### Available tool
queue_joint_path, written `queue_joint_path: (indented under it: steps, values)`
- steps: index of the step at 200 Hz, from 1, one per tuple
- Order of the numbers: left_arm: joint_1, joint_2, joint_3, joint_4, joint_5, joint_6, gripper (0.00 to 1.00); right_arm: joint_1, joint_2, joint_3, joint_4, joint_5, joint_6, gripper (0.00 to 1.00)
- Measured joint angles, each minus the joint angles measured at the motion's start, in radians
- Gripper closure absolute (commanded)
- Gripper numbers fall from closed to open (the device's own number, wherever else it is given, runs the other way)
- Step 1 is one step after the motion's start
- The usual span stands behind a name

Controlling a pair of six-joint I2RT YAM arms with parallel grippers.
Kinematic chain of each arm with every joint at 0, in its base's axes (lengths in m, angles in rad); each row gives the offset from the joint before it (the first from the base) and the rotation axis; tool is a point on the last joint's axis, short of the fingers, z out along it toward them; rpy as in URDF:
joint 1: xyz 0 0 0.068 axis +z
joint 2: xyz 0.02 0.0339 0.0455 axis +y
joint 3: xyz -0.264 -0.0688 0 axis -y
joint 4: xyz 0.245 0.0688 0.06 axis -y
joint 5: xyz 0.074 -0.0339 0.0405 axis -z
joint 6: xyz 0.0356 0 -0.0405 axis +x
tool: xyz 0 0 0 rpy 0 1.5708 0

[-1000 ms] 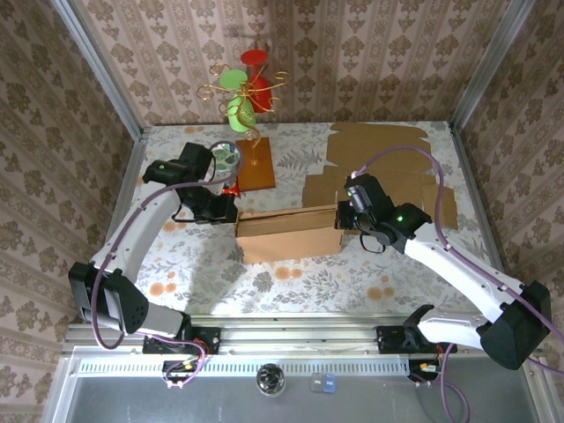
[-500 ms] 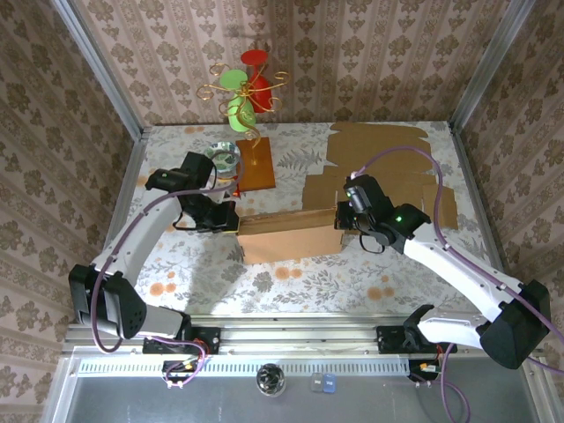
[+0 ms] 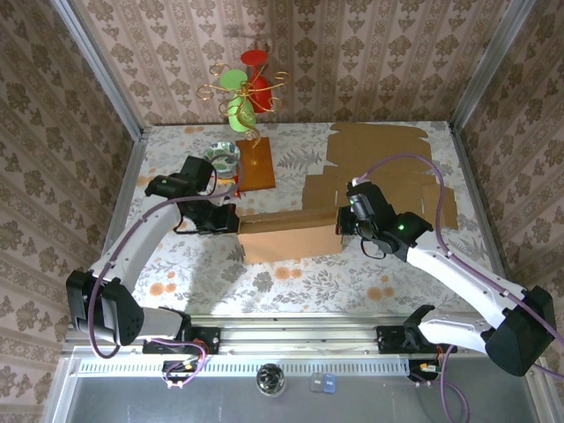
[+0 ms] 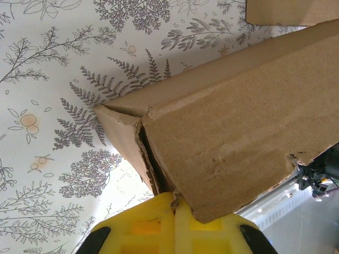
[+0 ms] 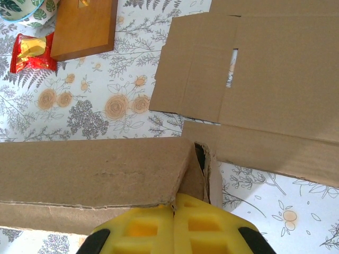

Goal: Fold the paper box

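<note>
The paper box [image 3: 289,233] is a long, half-folded brown cardboard shape lying across the middle of the table. My left gripper [image 3: 234,220] is shut, its yellow fingertips pressed against the box's left end. In the left wrist view, the left gripper [image 4: 175,203] touches the corner where an end flap meets the paper box [image 4: 238,116], with no gap between the fingers. My right gripper [image 3: 341,225] is shut too, at the box's right end. In the right wrist view, the right gripper [image 5: 174,203] butts against the lower edge of the box's panel [image 5: 90,172] beside a tucked flap.
Flat cardboard sheets [image 3: 388,167] lie behind the box at the back right, also in the right wrist view [image 5: 265,69]. A wooden board [image 3: 254,165], a leaf-patterned bowl [image 3: 223,157] and a red packet [image 3: 231,188] sit behind the left gripper. A wire ornament [image 3: 245,88] stands at the back.
My left gripper has sunk a little, up against the box's left end. The right gripper and the box have hardly shifted.
</note>
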Motion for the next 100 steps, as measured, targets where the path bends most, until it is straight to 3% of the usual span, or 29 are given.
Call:
queue_joint_path:
  steps: [33,76,100]
  values:
    - [-0.007,0.000,0.000,0.008,0.000,0.000,0.98,0.002,-0.016,0.000,-0.045,-0.009,0.016,0.88]
    - [-0.013,0.000,0.000,0.015,-0.003,0.000,0.98,-0.004,-0.014,0.038,-0.111,-0.021,0.023,1.00]
    - [-0.013,0.000,0.000,0.016,-0.004,0.000,0.98,-0.021,0.013,0.080,-0.139,-0.026,-0.009,1.00]
